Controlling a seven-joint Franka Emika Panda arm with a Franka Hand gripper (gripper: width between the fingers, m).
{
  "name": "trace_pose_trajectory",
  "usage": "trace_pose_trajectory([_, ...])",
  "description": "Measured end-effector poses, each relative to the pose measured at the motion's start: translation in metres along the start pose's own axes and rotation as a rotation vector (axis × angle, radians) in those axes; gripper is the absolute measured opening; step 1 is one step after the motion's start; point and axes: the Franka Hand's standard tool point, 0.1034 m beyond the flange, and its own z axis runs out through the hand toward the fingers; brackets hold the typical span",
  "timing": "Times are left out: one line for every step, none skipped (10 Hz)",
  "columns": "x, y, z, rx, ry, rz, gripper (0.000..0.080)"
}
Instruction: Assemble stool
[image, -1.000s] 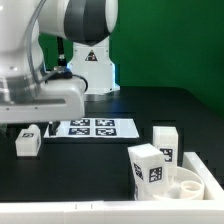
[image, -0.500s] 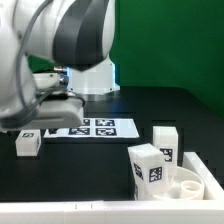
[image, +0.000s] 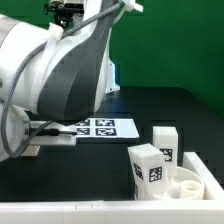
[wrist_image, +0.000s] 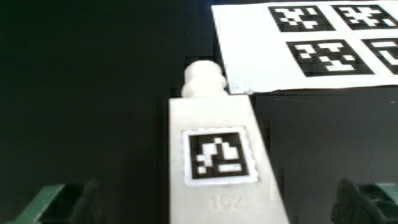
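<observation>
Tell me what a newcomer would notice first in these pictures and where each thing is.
The big white and grey robot arm fills the exterior view's left half, over the black table. In the wrist view, a chunky white plastic block leg with a black-and-white tag lies between the open gripper's fingers, near the marker board. At the exterior view's lower right, two more white legs stand by the round rimmed seat disc.

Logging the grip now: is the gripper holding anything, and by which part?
Nothing held: the gripper is open, its fingers clear of the leg lying between them.
</observation>
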Motion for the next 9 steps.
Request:
trace_pose_trajectory([0.003,0.0,0.007,0.003,-0.013,0.019,0.0649])
trace_pose_trajectory([0.007,-0.002,0.014,0.002,-0.013,0.017,0.0649])
trace_pose_trajectory([0.007,-0.004,0.018,0.001,-0.019,0.036,0.0649])
trace_pose_trajectory([0.007,-0.003,0.018,0.003,-0.018,0.036,0.0649])
trace_pose_trajectory([0.007,-0.002,0.018,0.005,-0.018,0.038,0.0535])
trace_pose_trajectory([0.007,-0.001,0.018,0.006,-0.018,0.038,0.0388])
trace_pose_trajectory([0.007,-0.001,0.018,0.007,-0.018,0.039,0.0388])
trace_pose_trajectory([0.007,0.0,0.018,0.007,-0.015,0.039,0.0333])
trace_pose_trajectory([0.0,-0.001,0.011,0.003,-0.016,0.037,0.0333])
